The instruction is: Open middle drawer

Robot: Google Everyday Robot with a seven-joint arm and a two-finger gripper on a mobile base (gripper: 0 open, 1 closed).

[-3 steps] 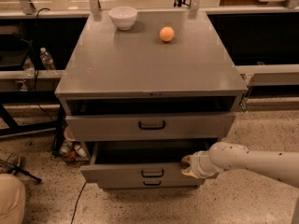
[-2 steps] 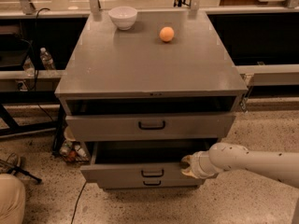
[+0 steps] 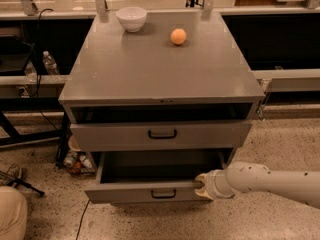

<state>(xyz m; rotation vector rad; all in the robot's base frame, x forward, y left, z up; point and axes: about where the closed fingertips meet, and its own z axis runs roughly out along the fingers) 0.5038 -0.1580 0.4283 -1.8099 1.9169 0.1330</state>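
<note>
The middle drawer (image 3: 150, 193) is the grey drawer with the small black loop handle (image 3: 163, 194). It stands pulled out of the grey cabinet (image 3: 160, 69), and its dark inside shows nothing in it. My gripper (image 3: 200, 184), on a white arm coming in from the right, is at the top edge of the drawer's front, near its right end. The wider drawer (image 3: 160, 134) above, with the bigger handle, is shut. The lowest drawer is hidden beneath the open one.
A white bowl (image 3: 132, 18) and an orange ball (image 3: 178, 36) sit on the cabinet top. A water bottle (image 3: 50, 64) and cables are at the left. Small bottles (image 3: 75, 161) lie on the floor by the cabinet's left foot. A tan object (image 3: 10, 214) is at the bottom left.
The middle drawer has slid a little further out toward the camera, and my gripper has moved with its front edge. Nothing else has moved.
</note>
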